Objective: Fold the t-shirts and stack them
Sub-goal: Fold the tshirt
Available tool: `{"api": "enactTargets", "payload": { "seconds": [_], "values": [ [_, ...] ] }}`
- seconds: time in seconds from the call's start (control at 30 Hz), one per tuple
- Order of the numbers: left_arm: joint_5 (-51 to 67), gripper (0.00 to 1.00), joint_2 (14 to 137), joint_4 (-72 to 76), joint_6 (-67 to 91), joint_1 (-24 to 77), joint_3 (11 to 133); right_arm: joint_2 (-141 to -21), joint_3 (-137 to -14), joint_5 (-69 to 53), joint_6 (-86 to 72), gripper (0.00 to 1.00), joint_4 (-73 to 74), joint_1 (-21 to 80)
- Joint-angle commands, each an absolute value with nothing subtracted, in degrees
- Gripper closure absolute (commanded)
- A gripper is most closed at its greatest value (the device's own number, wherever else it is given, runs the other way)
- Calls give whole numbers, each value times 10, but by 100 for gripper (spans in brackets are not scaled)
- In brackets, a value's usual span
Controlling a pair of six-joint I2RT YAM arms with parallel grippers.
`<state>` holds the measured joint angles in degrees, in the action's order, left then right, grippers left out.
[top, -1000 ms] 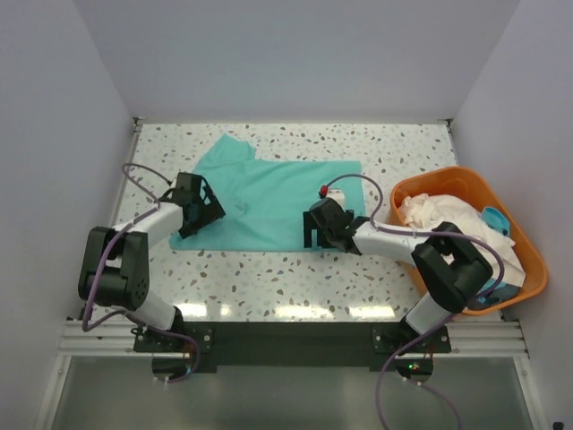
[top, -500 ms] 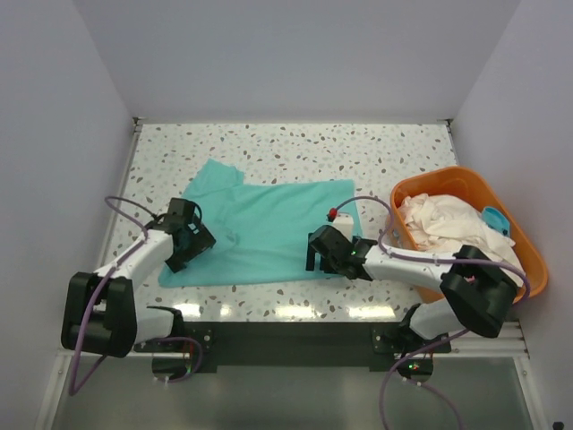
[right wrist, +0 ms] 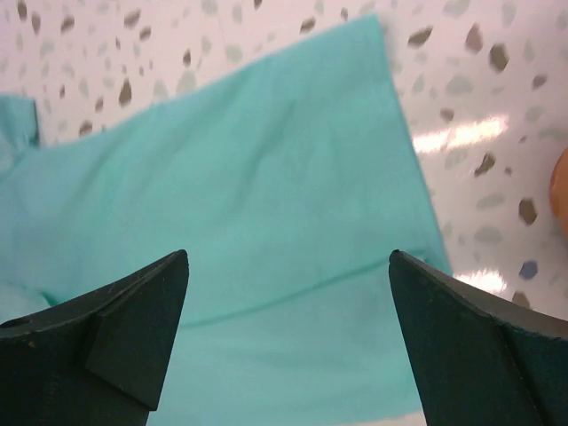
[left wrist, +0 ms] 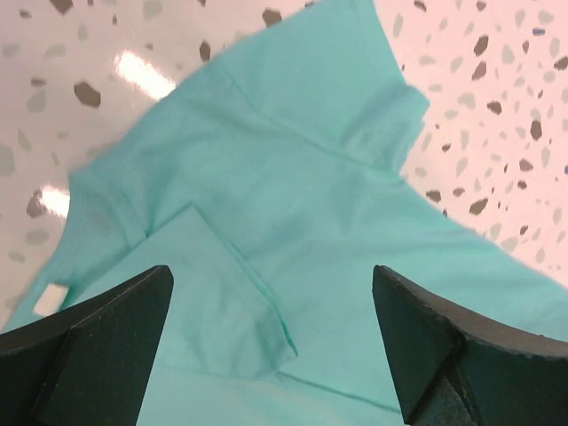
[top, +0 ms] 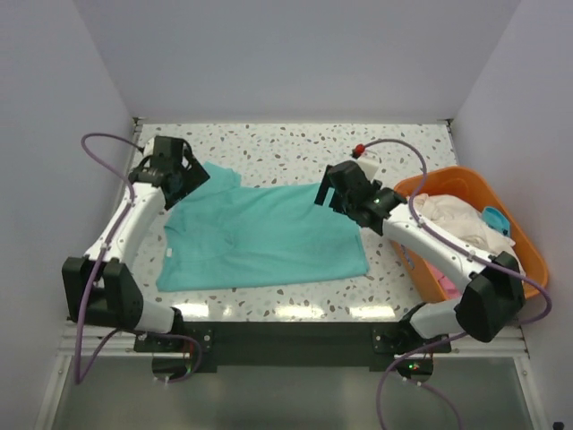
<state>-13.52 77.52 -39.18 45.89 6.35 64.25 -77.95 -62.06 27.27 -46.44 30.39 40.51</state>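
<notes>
Top external view: teal t-shirt spread flat on speckled table, approx. at centre, one sleeve toward far left. Left gripper above that sleeve, fingers wide apart, nothing btw. them. Right gripper above far right corner of same shirt, fingers apart as well, also empty. At right, orange basket w/ cream-white t-shirt crumpled inside.

left arm and right arm both white tubes with black joints and black bases, thin purple cable looping off each, red plug on the right one's, dark wedge-shaped fingers.
</notes>
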Motion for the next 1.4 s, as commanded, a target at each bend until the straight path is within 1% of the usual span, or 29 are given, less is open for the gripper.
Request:
{"api": "enactTargets", "payload": {
  "seconds": [0.0, 0.07, 0.1, 0.13, 0.17, 0.2, 0.27, 0.3, 0.33, 0.37, 0.4, 0.43, 0.47, 0.5, 0.6, 0.63, 0.77, 0.8, 0.87, 0.9, 0.97, 1.03, 1.13, 1.23, 1.37],
  "values": [
    [-141, 0, 895, -355, 412, 42, 754, -834, -702, 282, -392, 2, 296, 346],
    [-157, 0, 957, -347, 392, 41, 834, -882, -733, 280, -362, 1, 292, 324],
    [-149, 0, 1019, -345, 382, 40, 864, -896, -747, 288, -346, 1, 294, 316],
    [-149, 0, 1051, -359, 377, 40, 894, -912, -771, 291, -340, 1, 301, 309],
    [-152, 0, 1082, -359, 366, 40, 923, -937, -780, 287, -331, 1, 300, 289],
    [-142, 0, 1138, -357, 356, 40, 978, -949, -788, 270, -317, 1, 296, 282],
    [-139, 0, 1193, -360, 331, 39, 1035, -979, -807, 259, -306, 1, 287, 265],
    [-148, 0, 1245, -365, 328, 39, 1090, -988, -821, 254, -301, 1, 285, 260],
    [-150, 1, 1269, -376, 323, 39, 1116, -997, -830, 252, -299, 2, 290, 257],
    [-146, 2, 1292, -386, 312, 38, 1169, -1016, -837, 249, -295, 1, 291, 251],
    [-145, 4, 1331, -395, 309, 38, 1190, -1022, -843, 249, -289, 1, 291, 249],
    [-139, 9, 1346, -395, 303, 39, 1203, -1031, -852, 245, -287, 1, 289, 247],
    [-126, 11, 1358, -396, 295, 38, 1213, -1038, -857, 243, -282, 1, 287, 242],
    [-114, 14, 1372, -391, 294, 39, 1216, -1053, -865, 243, -275, 1, 285, 239],
    [-112, 20, 1379, -368, 293, 40, 1193, -1083, -884, 240, -271, 1, 283, 229],
    [-110, 27, 1380, -368, 295, 40, 1186, -1090, -889, 240, -271, 1, 287, 227],
    [-129, 37, 1367, -356, 301, 41, 1132, -1124, -920, 243, -272, 1, 294, 217],
    [-132, 46, 1364, -351, 299, 41, 1121, -1129, -933, 243, -270, 1, 296, 218],
    [-129, 55, 1369, -352, 292, 42, 1119, -1150, -948, 242, -270, 1, 301, 217],
    [-125, 62, 1372, -355, 291, 43, 1119, -1157, -961, 243, -272, 1, 300, 217],
    [-125, 72, 1369, -355, 285, 47, 1108, -1181, -979, 242, -276, 1, 306, 216],
    [-130, 100, 1367, -353, 267, 57, 1107, -1208, -1003, 240, -279, 1, 306, 215],
    [-134, 100, 1358, -349, 252, 62, 1111, -1245, -1052, 242, -279, 1, 317, 213],
    [-137, 100, 1325, -324, 251, 62, 1088, -1288, -1103, 260, -286, 2, 358, 213],
    [-135, 100, 1271, -295, 250, 62, 1053, -1299, -1082, 263, -303, 4, 361, 213]
  ]
}}
